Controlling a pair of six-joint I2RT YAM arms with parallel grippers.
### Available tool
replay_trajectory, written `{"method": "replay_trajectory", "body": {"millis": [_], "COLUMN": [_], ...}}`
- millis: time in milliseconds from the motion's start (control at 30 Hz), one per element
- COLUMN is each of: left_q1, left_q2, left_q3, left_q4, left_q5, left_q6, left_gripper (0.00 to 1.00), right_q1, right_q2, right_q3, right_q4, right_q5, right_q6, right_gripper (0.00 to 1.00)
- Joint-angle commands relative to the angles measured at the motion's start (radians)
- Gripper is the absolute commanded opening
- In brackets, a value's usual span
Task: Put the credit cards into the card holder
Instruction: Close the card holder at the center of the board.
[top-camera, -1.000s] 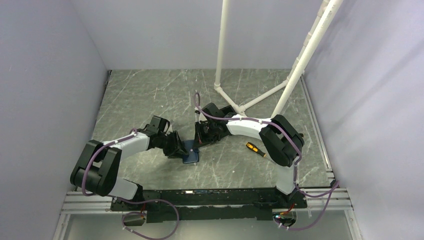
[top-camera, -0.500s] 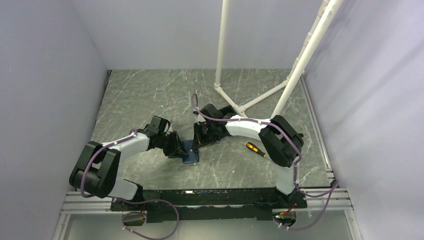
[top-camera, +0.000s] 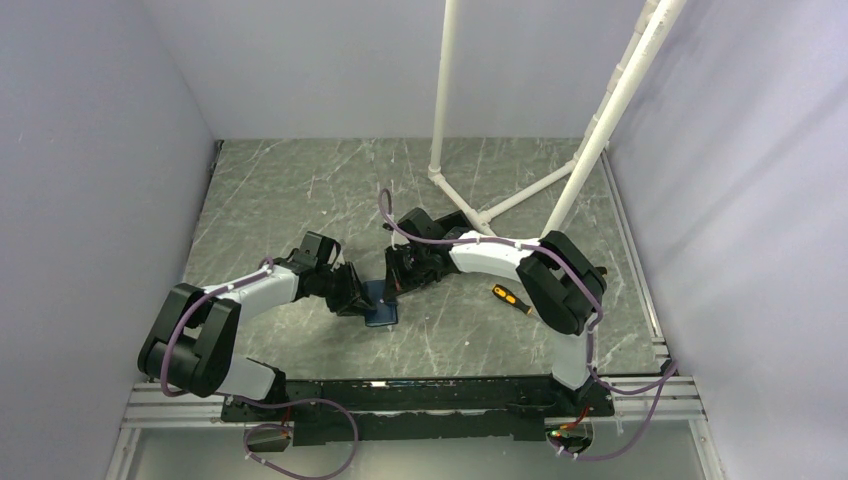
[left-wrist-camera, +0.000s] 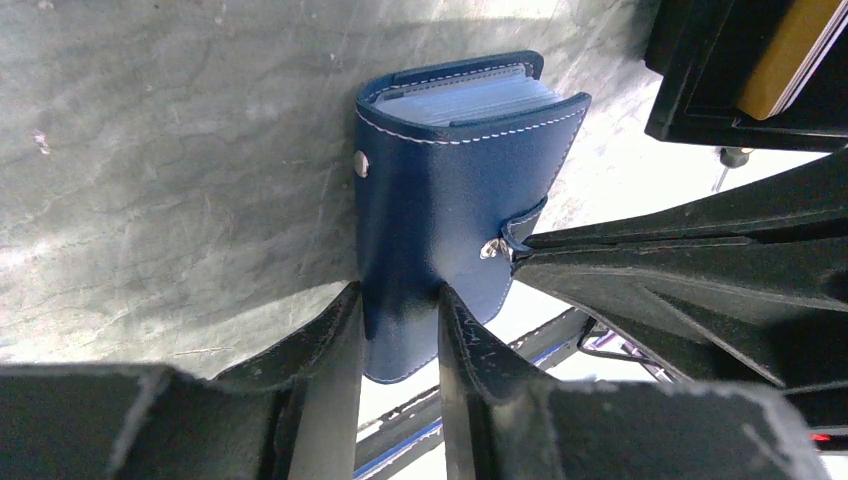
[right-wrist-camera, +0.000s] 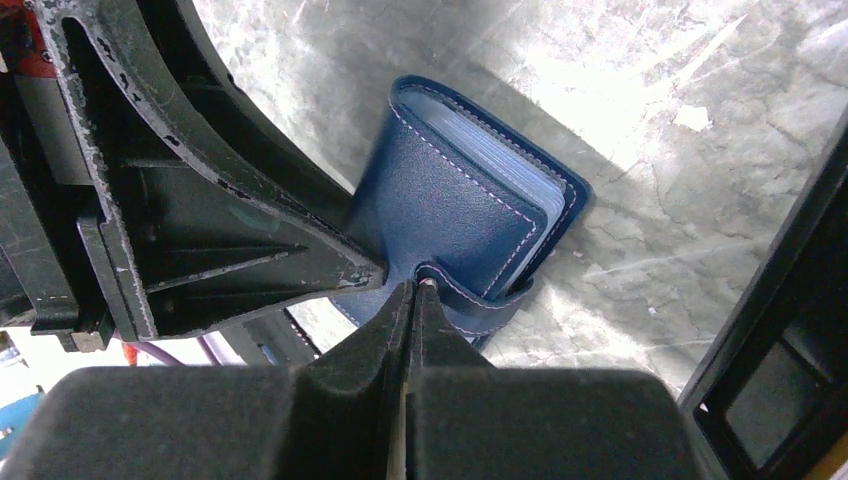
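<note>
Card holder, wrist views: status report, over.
Left gripper clamped on holder cover. Right gripper pinching its strap. Holder still shut, only pocket edges showing. Gold card not in yet; nothing blocking.

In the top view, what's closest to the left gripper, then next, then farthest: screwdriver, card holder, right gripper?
1. Card holder: clamped in the left gripper itself.
2. Right gripper: just to the right, pinching it too.
3. Screwdriver: far off to the right.
</note>
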Motion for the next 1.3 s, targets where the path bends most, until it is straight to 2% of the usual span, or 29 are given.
{"method": "replay_trajectory", "body": {"millis": [0,167,433,567,767,867,1033,1167,1267], "left_q1": [-0.016,-0.019,-0.020,-0.020,-0.020,-0.018,-0.006,0.010,0.034], "left_q2": [-0.020,-0.008,-0.032,-0.043,-0.054,-0.070,-0.091,-0.073,-0.029], "left_q3": [0.021,0.018,0.033,0.018,-0.001,0.014,0.030,0.037,0.029], "left_q4": [0.098,0.110,0.064,0.059,0.072,0.055,0.036,0.021,0.042], "left_q5": [0.006,0.017,-0.011,-0.022,0.000,0.007,0.022,0.024,0.053], "left_q6": [-0.035,-0.041,-0.022,-0.021,-0.016,-0.003,0.005,0.019,0.026], "left_gripper": [0.26,0.25,0.25,0.25,0.36,0.43,0.53,0.55,0.52], "right_q1": [0.041,0.034,0.035,0.004,0.014,0.045,0.084,0.107,0.129], "right_q2": [0.029,0.045,0.060,0.044,-0.032,-0.064,-0.081,-0.046,-0.002], "right_q3": [0.012,-0.015,-0.037,-0.050,0.164,0.214,0.231,0.268,0.308], "right_q4": [0.131,0.251,0.167,0.185,-0.197,-0.338,-0.432,-0.454,-0.471], "right_q5": [-0.079,-0.156,-0.096,-0.160,0.009,0.137,0.344,0.407,0.439], "right_q6": [0.006,0.109,0.055,0.057,-0.055,-0.074,-0.074,-0.101,-0.121], "right_gripper": [0.00,0.00,0.00,0.00,0.00,0.12,0.26,0.34,0.35]}}
